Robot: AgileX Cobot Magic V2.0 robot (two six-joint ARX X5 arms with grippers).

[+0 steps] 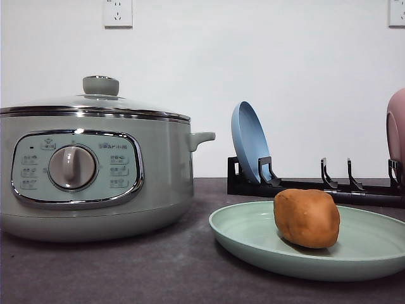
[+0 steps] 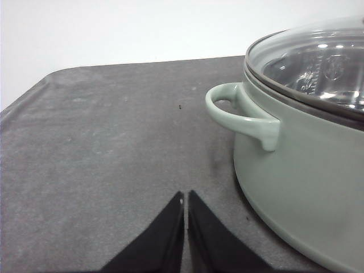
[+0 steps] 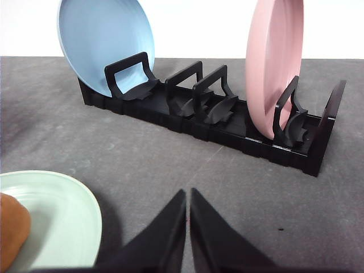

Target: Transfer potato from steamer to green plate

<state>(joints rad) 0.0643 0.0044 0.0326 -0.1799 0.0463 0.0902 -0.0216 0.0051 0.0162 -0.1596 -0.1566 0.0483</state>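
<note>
Resting on the green plate (image 1: 253, 237), the potato (image 1: 307, 218); steamer (image 1: 161, 183) panel writing unreadable.

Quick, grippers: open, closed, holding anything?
Left gripper: closed, empty, beside the steamer.
Right gripper: closed, empty, near the green plate.

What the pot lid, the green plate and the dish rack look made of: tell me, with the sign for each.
Pot lid: clear glass, since the pot's inside shows through it, with a shiny metal rim.
Green plate: probably plastic or melamine; matte, even colour, no glaze shine.
Dish rack: looks like black moulded plastic, ribbed, with a slight sheen.
</note>
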